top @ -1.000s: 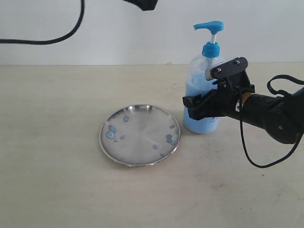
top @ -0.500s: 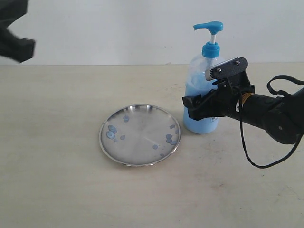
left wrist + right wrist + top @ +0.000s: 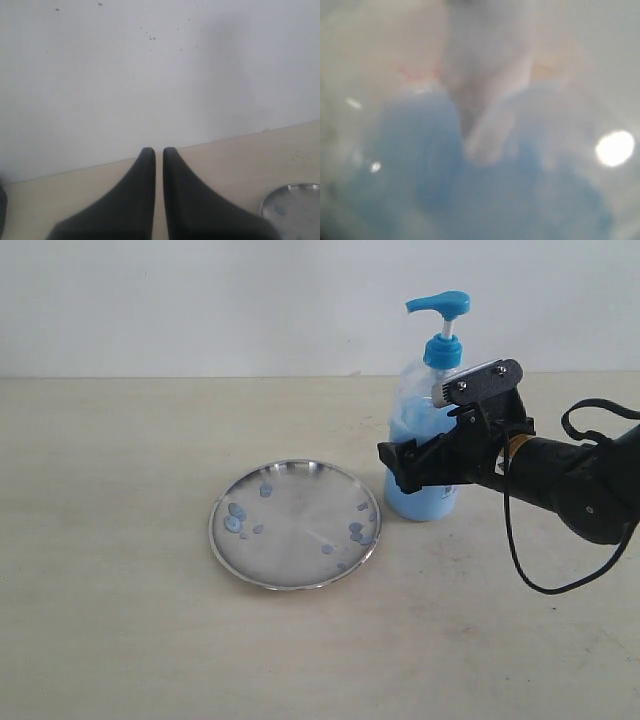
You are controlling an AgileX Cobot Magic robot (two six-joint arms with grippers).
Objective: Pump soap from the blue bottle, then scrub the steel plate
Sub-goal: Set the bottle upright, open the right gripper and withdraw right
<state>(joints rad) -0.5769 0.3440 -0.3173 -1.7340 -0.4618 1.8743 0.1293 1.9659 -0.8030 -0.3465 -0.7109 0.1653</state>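
The blue bottle (image 3: 418, 405) stands right of the steel plate (image 3: 300, 540), its bright blue pump head (image 3: 441, 304) raised. My right gripper (image 3: 405, 458) is open around the bottle's lower body; one black finger crosses its front and the other is hidden behind it. The right wrist view is filled by the blurred blue bottle (image 3: 480, 190). Soap droplets (image 3: 236, 516) dot the plate on its left and right sides. My left gripper (image 3: 159, 152) is out of the exterior view; in its wrist view the two black fingers stand almost together, holding nothing. The plate's edge (image 3: 295, 207) shows beside them.
A black cable (image 3: 530, 560) loops under the right arm (image 3: 575, 485). A pale wall (image 3: 250, 300) rises behind the beige table (image 3: 120, 620).
The dark left arm seen at the upper left has left the exterior view. My right gripper has opened wider, and the pump head leans a little.
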